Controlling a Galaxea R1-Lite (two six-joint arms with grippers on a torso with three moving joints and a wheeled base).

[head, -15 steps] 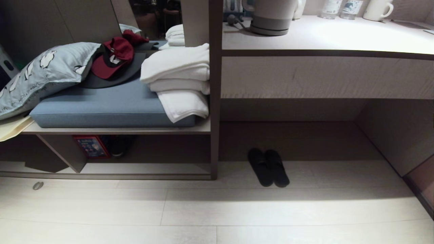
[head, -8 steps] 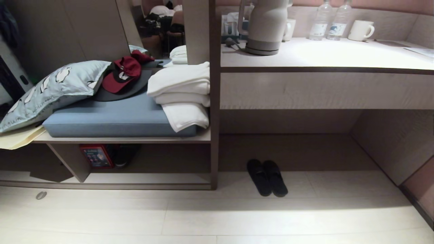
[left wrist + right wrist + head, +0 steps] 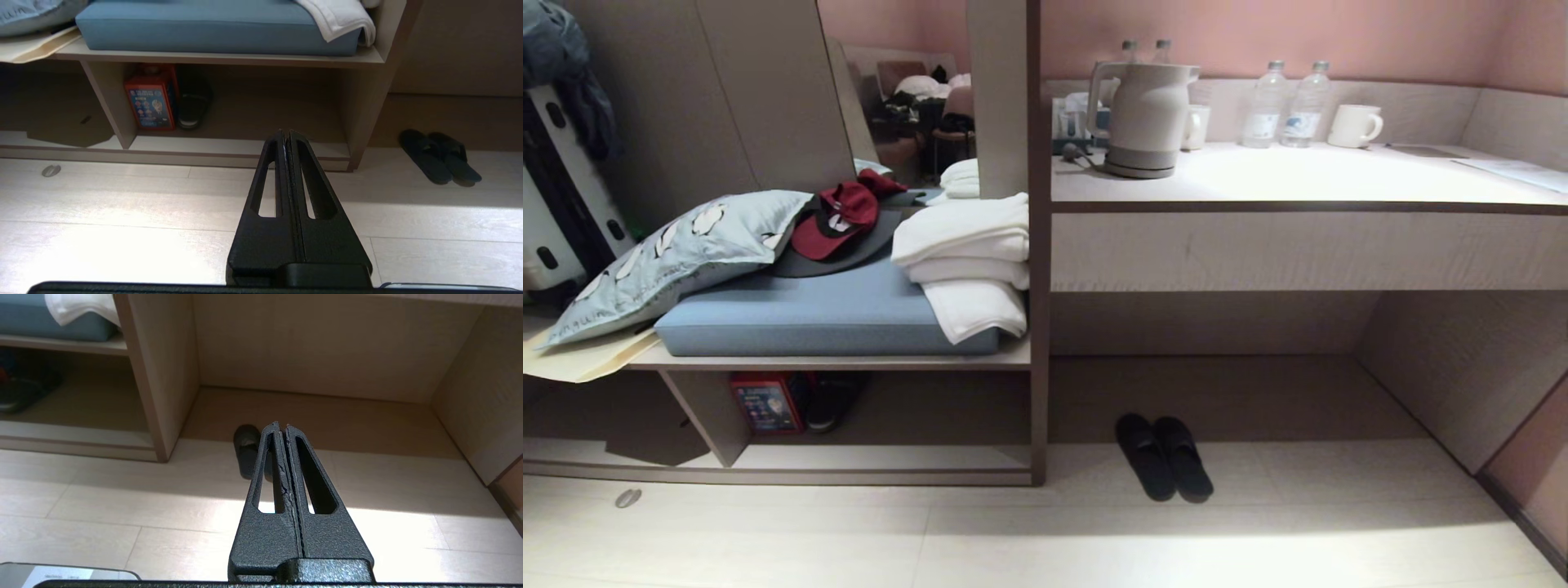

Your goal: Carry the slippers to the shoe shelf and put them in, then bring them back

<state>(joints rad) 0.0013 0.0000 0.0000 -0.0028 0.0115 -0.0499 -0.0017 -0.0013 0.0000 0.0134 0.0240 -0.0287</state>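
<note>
The slippers [image 3: 1147,461], a dark pair side by side, lie on the pale floor at the mouth of the desk recess, just right of the upright panel. The shoe shelf [image 3: 890,457] is the low cubby to their left, under the cushioned bench. Neither arm shows in the head view. In the left wrist view my left gripper [image 3: 284,132] is shut and empty above the floor, facing the shoe shelf [image 3: 229,146], with the slippers [image 3: 425,157] off to one side. My right gripper [image 3: 282,425] is shut and empty too, and partly hides the slippers [image 3: 246,453] behind it.
A red box [image 3: 765,402] and a lone black shoe [image 3: 833,400] stand inside the cubby by its slanted divider [image 3: 707,416]. On the bench lie a blue cushion [image 3: 833,314], pillow, cap and folded towels [image 3: 968,261]. A kettle [image 3: 1143,118], bottles and a mug stand on the desk.
The whole head view has slid downward as the camera tilted up: more of the desk top and the pink wall shows. The slippers have stayed in place.
</note>
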